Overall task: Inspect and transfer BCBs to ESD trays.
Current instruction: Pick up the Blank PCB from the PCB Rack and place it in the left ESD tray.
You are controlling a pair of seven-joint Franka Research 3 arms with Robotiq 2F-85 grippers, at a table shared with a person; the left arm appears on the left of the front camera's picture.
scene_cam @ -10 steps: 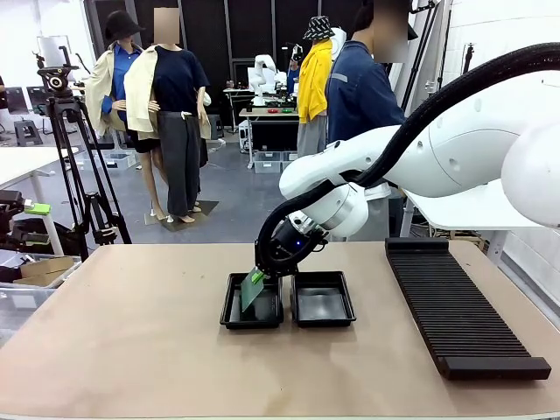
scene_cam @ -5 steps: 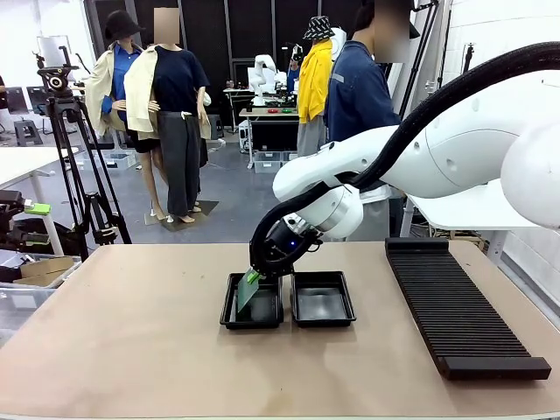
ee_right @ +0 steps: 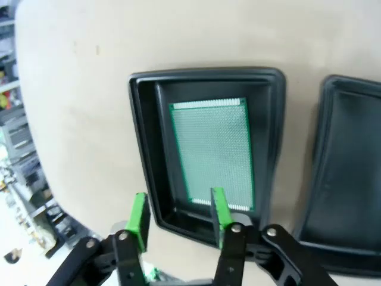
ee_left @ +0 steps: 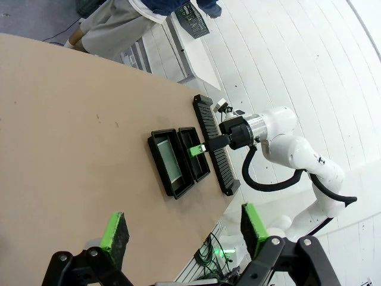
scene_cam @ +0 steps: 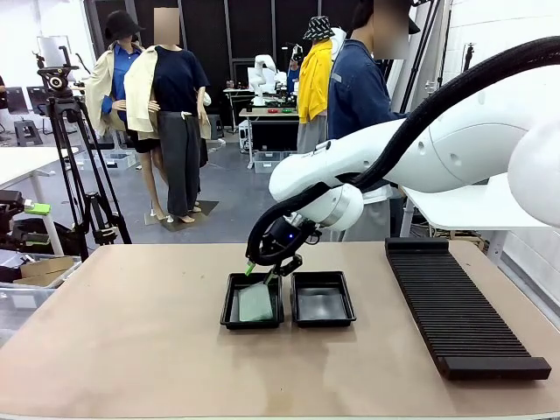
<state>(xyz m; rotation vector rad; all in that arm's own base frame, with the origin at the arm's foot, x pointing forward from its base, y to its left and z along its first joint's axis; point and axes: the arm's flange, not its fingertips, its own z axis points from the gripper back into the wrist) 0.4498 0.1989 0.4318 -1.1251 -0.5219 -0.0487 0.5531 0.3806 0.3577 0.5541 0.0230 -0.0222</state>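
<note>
So the green board is lying flat on the floor of the left tray, with the right tray just beside it, the 2 of them mid-table. The right gripper hangs over that tray's far end, fingers parted and gripping nothing. The left gripper is spread wide, well apart from the trays, holding nothing. A long black rack lies off to the right.

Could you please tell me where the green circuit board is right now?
In the front view the BCB lies flat in the left ESD tray, just under the right gripper, with the empty right tray beside it.
</note>
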